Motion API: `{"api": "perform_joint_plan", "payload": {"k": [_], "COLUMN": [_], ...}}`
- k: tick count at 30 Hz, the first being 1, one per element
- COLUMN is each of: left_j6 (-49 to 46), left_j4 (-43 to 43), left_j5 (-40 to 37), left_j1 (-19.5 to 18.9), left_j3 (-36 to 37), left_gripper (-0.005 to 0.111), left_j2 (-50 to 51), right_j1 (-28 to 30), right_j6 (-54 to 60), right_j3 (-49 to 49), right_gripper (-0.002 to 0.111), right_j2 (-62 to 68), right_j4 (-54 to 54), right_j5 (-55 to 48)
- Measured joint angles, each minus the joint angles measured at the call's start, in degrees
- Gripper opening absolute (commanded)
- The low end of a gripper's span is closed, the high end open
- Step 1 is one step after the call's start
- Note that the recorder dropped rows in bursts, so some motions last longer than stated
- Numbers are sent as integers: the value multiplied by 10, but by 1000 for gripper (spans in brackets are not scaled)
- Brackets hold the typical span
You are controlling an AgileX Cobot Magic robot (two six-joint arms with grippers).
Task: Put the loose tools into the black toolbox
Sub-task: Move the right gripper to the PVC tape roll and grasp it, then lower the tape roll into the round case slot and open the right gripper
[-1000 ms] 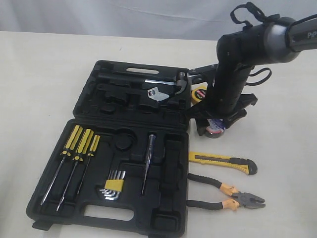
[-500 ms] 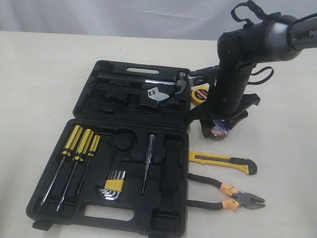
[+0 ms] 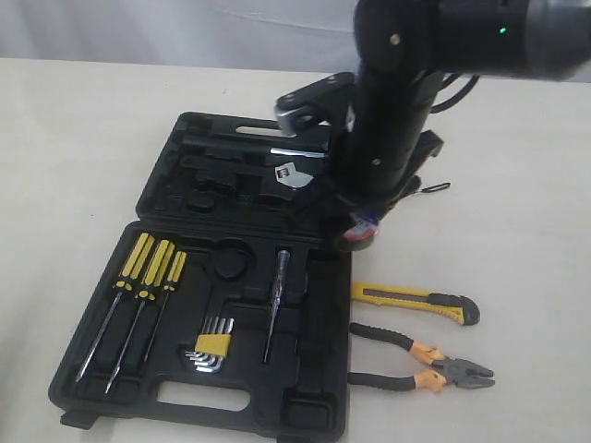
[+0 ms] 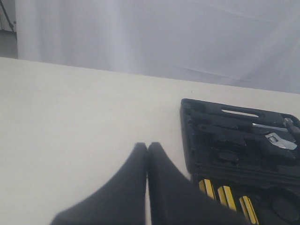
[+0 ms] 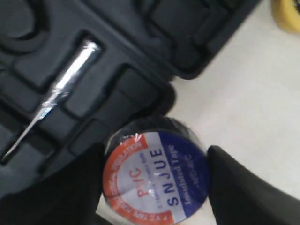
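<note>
**Exterior view status: tape roll gripped at the toolbox edge**

1. Right hand (image 3: 358,231): clamped on the black tape roll with a red, white and blue label (image 5: 157,180). In the right wrist view, one black finger (image 5: 70,192) bears on each side of the roll and the label faces the camera.
2. Tape roll position: at the right edge of the large black plastic toolbox (image 3: 157,198), level with the hinge line between its two open halves. The roll lies partly over the case corner and partly over the cream surface (image 3: 74,138). It touches neither one.
3. Left hand (image 4: 146,146): fingers pressed together with nothing between them, positioned over bare surface, well apart from the toolbox.
4. Loose tools on the surface, right of the near half of the toolbox:
   - yellow-black utility knife (image 3: 416,301)
   - pliers with black-orange handles (image 3: 420,360), just nearer the camera than the knife
5. Yellow tape measure (image 5: 288,11): only a yellow edge shows, in the right wrist view, resting on the surface beyond the case corner.
6. Near half of the toolbox: three yellow-and-black-handled screwdrivers (image 3: 143,277) are seated in its recesses.
</note>
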State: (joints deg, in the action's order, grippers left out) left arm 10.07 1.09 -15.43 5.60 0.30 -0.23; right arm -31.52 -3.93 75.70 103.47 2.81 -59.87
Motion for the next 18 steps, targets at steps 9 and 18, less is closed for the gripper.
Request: {"api": "perform_joint_plan", "payload": {"k": [9, 18], "left_j6": [0, 0], "left_j4": [0, 0], "left_j5": [0, 0], "left_j1": [0, 0], "left_j3": [0, 0], "left_gripper": [0, 0], "left_j2": [0, 0], "right_j1": [-110, -116], "right_j6": [-6, -7], "right_j3": [60, 175], "right_gripper": [7, 7], "right_j2": [49, 175], "right_j4": [-1, -1], "right_j5": [39, 30]}}
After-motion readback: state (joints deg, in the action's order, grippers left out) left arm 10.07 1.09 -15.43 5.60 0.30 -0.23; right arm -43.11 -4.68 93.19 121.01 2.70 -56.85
